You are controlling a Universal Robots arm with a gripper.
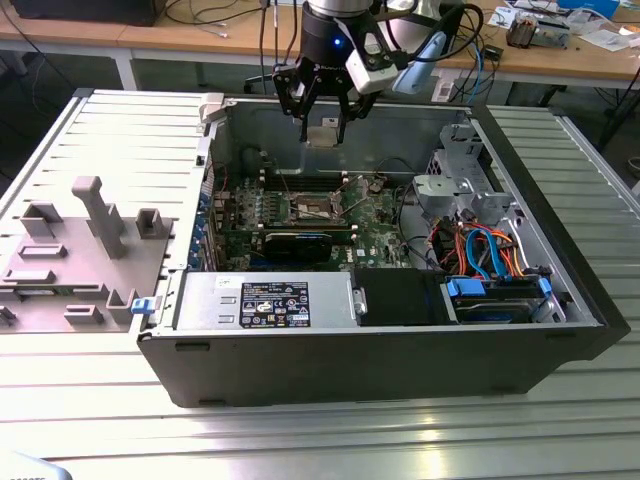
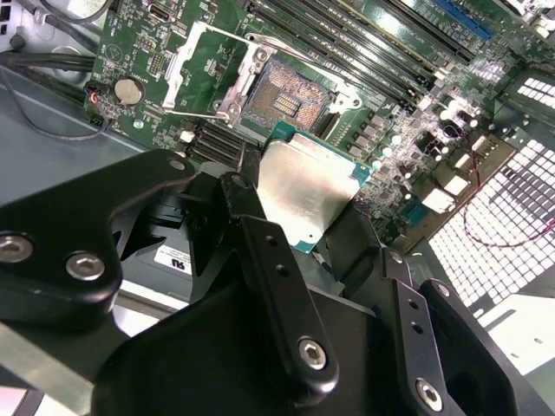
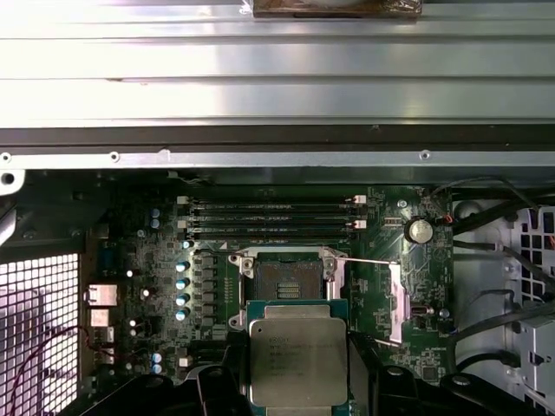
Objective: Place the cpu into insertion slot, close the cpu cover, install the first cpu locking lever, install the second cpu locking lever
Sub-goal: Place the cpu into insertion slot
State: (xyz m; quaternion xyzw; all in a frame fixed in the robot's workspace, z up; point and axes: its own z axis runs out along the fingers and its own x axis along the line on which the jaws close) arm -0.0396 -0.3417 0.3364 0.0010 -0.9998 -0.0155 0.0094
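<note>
Tool [image 1: 325, 122] hangs above the open computer case [image 1: 400, 375], narrowed onto the cpu [image 2: 303, 195], which it pinches by two opposite edges with the metal lid facing up. The cpu is in the air, above and just short of the insertion slot [image 2: 286, 94], not touching it. In the first wrist view the cpu [image 3: 297, 360] sits near the slot [image 3: 282, 282] and roughly square to it.

The slot is bare, contact field exposed. The cpu cover [image 2: 236, 87] is flipped open on its hinge to one side of the slot.

Handling, as a judgement: the cpu is light, rigid and thin, and the smooth lid is slippery. The underside contacts and the socket pins are fragile, so an edge grip as here suits it. It should go in flat, with no tilt or drag.

Counts: one cpu, one insertion slot, one cpu cover. There look to be two thin wire levers [image 3: 368, 260], both released. One motherboard [image 1: 375, 225], one case on the ribbed metal surface [image 1: 300, 440].
</note>
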